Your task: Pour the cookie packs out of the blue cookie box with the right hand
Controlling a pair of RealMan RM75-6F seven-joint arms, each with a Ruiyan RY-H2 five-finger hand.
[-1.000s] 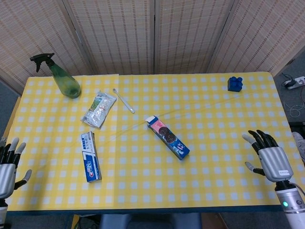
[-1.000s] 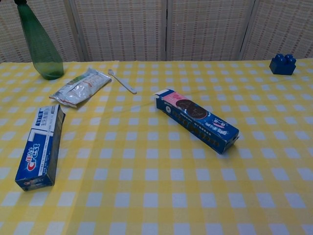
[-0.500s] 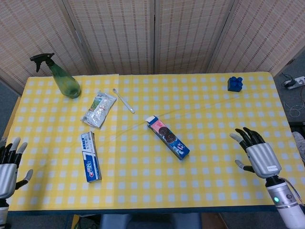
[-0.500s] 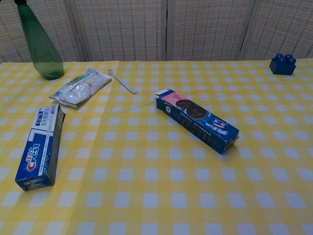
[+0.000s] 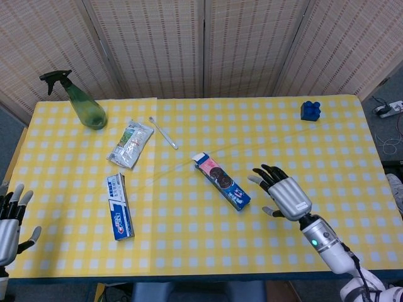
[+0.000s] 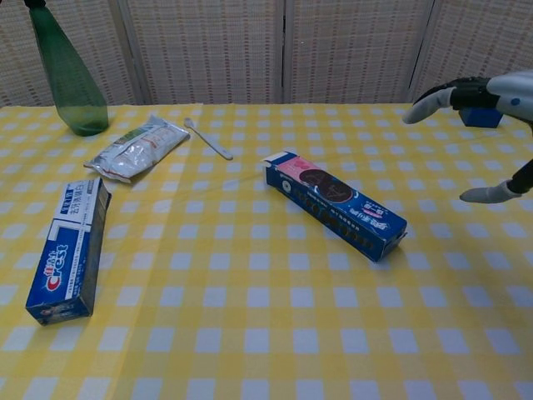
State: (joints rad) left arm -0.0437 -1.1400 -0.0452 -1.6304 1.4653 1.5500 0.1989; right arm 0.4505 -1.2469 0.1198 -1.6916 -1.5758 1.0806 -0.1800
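The blue cookie box (image 5: 221,181) lies flat near the middle of the table, running diagonally from far left to near right; the right hand (image 5: 283,195) hovers just to the right of its near end, apart from it, fingers (image 5: 269,172) spread and empty, pointing toward the far left; in the chest view the same hand (image 6: 491,117) enters from the right edge, thumb and fingers splayed, above the cloth and clear of the box; the left hand (image 5: 9,217) sits at the near left corner, fingers apart, holding nothing. The table (image 5: 264,132) wears a yellow-and-white checked cloth; behind it stands a folding screen (image 5: 201,44) of woven panels. The box is long and slim, blue, with a dark round cookie pictured on top and a pink-and-white patch at its far end (image 6: 283,162); whether either end flap is open cannot be told.
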